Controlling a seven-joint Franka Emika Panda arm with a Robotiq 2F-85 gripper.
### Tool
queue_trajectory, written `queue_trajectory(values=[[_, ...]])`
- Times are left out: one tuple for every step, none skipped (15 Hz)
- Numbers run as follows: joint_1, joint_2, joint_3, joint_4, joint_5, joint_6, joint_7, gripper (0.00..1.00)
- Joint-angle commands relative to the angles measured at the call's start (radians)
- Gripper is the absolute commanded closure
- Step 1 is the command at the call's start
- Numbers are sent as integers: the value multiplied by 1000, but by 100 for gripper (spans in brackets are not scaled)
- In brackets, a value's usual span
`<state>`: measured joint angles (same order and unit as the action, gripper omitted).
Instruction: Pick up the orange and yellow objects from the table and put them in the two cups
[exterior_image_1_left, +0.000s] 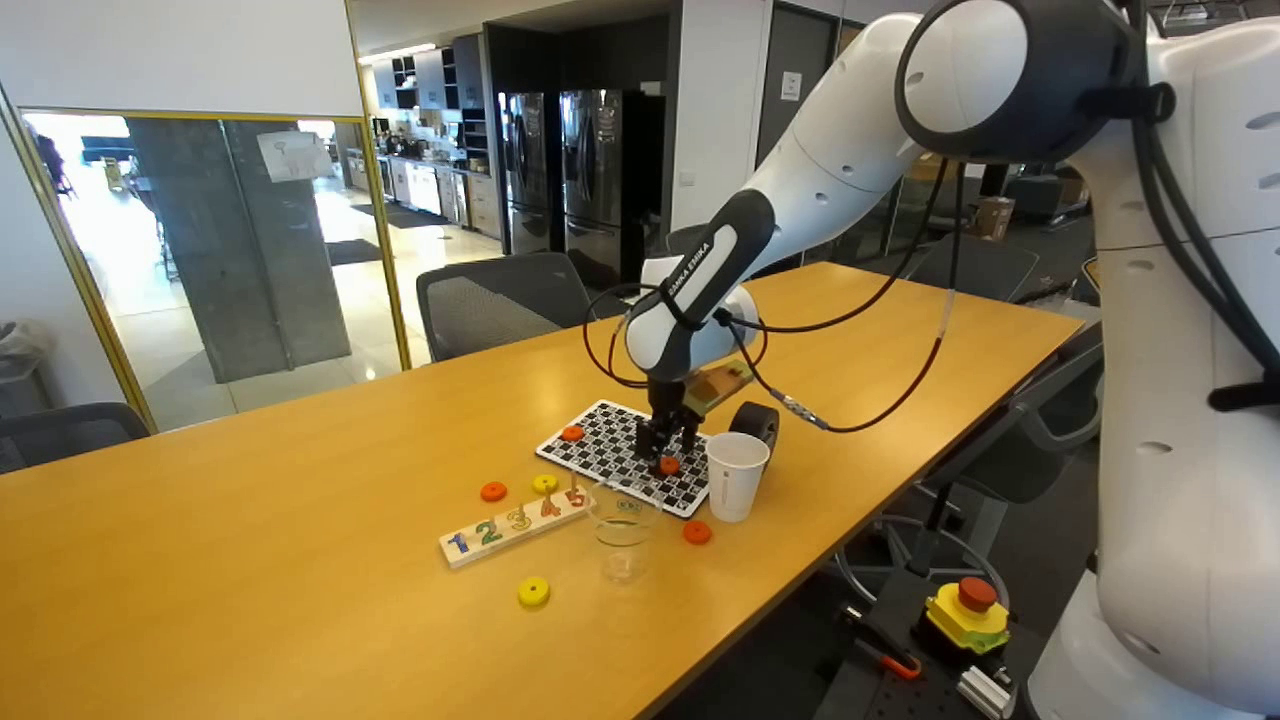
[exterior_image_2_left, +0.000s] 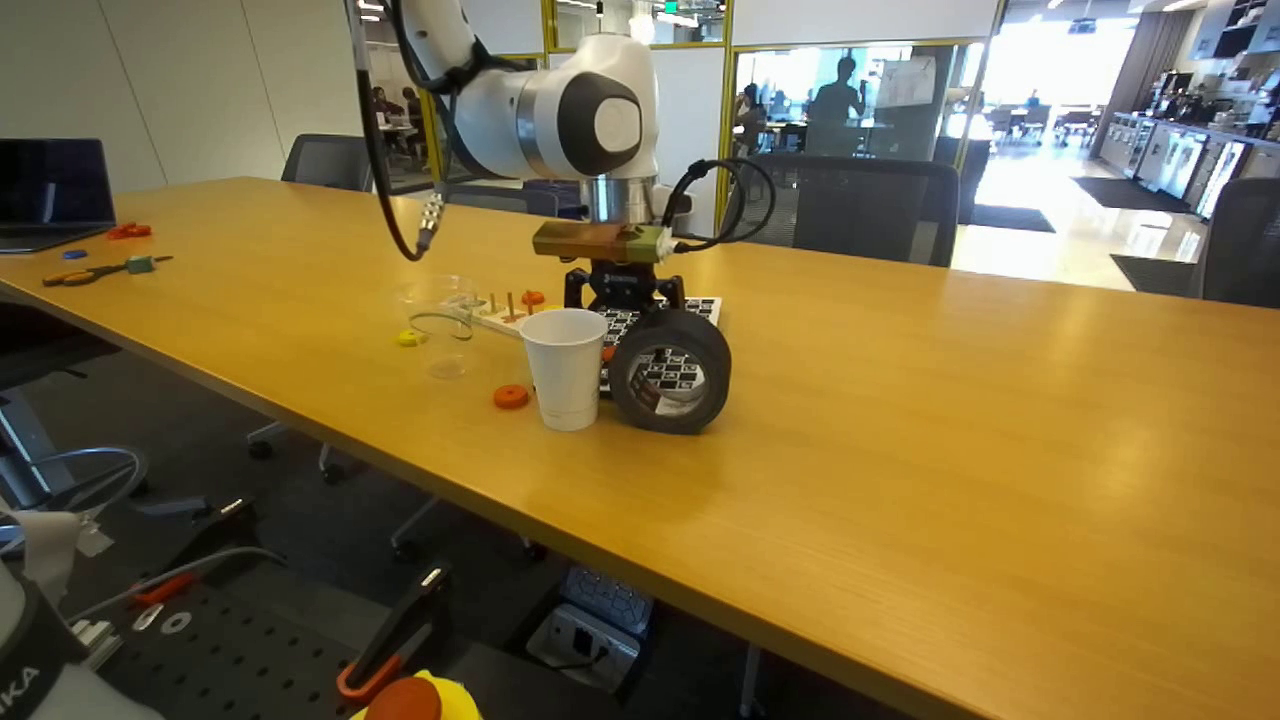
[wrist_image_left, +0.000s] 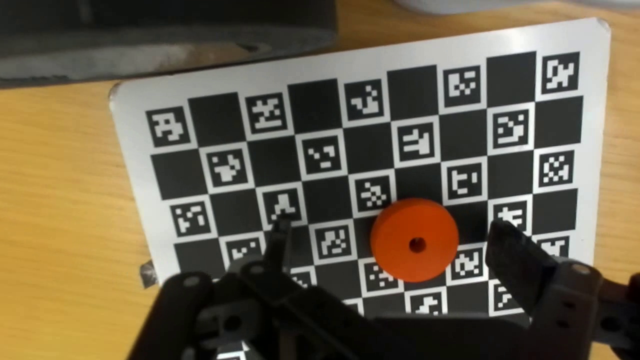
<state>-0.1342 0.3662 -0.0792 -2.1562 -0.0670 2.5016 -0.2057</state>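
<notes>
Above the checkered board my gripper (wrist_image_left: 390, 226) hangs open, its fingers apart on either side of an orange disc (wrist_image_left: 414, 240) with a centre hole; neither finger touches it. On the same board lies another orange disc (exterior_image_1_left: 572, 433). More orange pieces rest on the wooden table (exterior_image_1_left: 330, 520): a disc (exterior_image_1_left: 493, 491) near the number strip and a disc (exterior_image_2_left: 511, 397) beside the white cup (exterior_image_2_left: 565, 368). Two yellow discs show, one (exterior_image_1_left: 545, 483) behind the strip, one (exterior_image_1_left: 534, 591) in front. The transparent cup (exterior_image_1_left: 624, 545) stands upright near the strip's end. The white cup's inside bottom is hidden.
A black tape roll (exterior_image_2_left: 670, 372) stands on edge against the board's side, close to the white cup and the gripper. The checkered board (wrist_image_left: 320, 195) lies flat under the fingers. A wooden number strip (exterior_image_1_left: 515, 527) with pegs lies beside the transparent cup.
</notes>
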Motion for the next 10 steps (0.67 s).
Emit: queue_trajectory(values=[[-1,-4,5,-11,2,26,4,0],[-3,-4,7,-12,7,30,0,0],[-3,-5,8,-13,9,33,0,0],[-2,-8,9,-15,8,37,1,0],[-1,-10,8,-17,5,42,2,0],[2,-11,7,-19,2,45,6,0],[3,-12,7,-20,1,49,7,0],[4,-12,8,-21,0,51,8,0],[5,-12,8,-23,-1,52,9,0],[6,-13,7,-27,-2,54,12,0]])
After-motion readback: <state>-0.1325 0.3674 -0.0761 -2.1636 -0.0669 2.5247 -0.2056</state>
